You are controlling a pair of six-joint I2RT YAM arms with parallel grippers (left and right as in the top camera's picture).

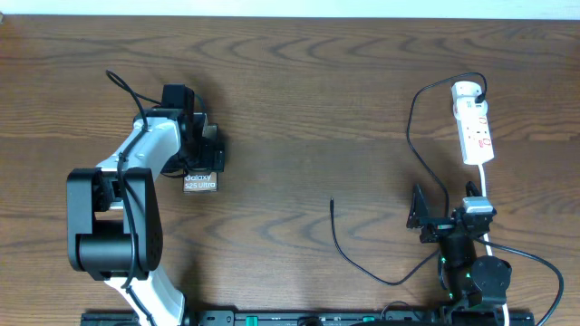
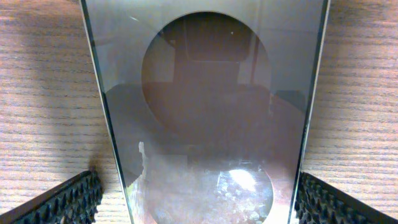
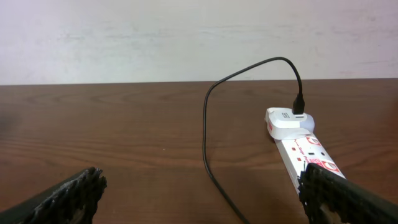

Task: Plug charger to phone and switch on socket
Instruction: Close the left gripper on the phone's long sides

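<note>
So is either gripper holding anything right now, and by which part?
Nothing is held. The left gripper stands open astride the phone, not clamped on it; the right gripper is open and empty.

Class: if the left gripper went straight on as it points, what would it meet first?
Probably the phone, which lies dead ahead between the left gripper's open fingers; how far off it is remains unclear.

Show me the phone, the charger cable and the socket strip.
phone point(image 1: 200, 182), overhead view, on its printed label end.
charger point(image 3: 204, 130), right wrist view, midway along the black cable.
socket point(image 1: 475, 127), overhead view, middle of the white strip body.
</note>
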